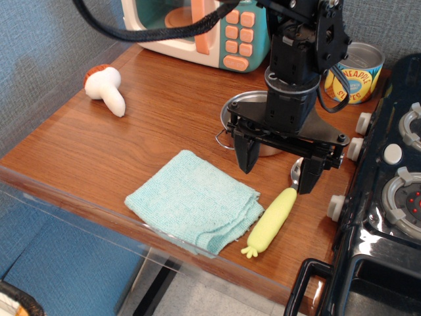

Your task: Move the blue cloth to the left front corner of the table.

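Table (99, 151) edge: blue cloth (194, 201) below-left of hand (277, 174)

Looks like a robot lab w/ a mock play-kitchen setup, not a real kitchen. Evidence: small wood-grain table (131, 125) w/ a clear plastic strip (79, 204) along its front edge, backed by grey-blue fabric partition walls (39, 39) like office dividers. Props are toys: pastel toy microwave (204, 29) w/ oversized pink buttons, black plastic toy stove (388, 197) w/ white knobs, plush mushroom (105, 85), yellow toy spoon (271, 217), pineapple can (358, 72), small steel pan (240, 108). A black robot arm (299, 59) w/ cabling hangs over the table. Blue cloth (194, 201) lies near the front edge.
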`<state>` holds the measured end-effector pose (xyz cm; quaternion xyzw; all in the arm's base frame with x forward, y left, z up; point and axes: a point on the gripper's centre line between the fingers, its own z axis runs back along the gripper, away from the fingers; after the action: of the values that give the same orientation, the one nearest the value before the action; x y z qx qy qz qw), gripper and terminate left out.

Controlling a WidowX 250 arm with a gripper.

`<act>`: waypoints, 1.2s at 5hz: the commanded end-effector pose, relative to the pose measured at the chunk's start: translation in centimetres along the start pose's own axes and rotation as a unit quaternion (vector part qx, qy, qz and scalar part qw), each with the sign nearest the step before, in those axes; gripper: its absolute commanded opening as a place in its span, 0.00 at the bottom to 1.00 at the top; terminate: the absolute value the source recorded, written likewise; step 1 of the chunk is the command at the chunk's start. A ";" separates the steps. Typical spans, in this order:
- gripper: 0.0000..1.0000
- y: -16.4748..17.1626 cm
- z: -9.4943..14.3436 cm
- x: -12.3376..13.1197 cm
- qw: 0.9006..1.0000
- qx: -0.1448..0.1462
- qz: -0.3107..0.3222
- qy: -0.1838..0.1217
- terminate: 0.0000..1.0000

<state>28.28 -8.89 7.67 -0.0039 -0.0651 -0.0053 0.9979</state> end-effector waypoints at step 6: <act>1.00 9.4 -5.7 -4.4 0.998 0.030 -0.025 0.039 0.00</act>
<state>24.62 0.26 0.82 0.0226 -0.0164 -0.0299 0.9992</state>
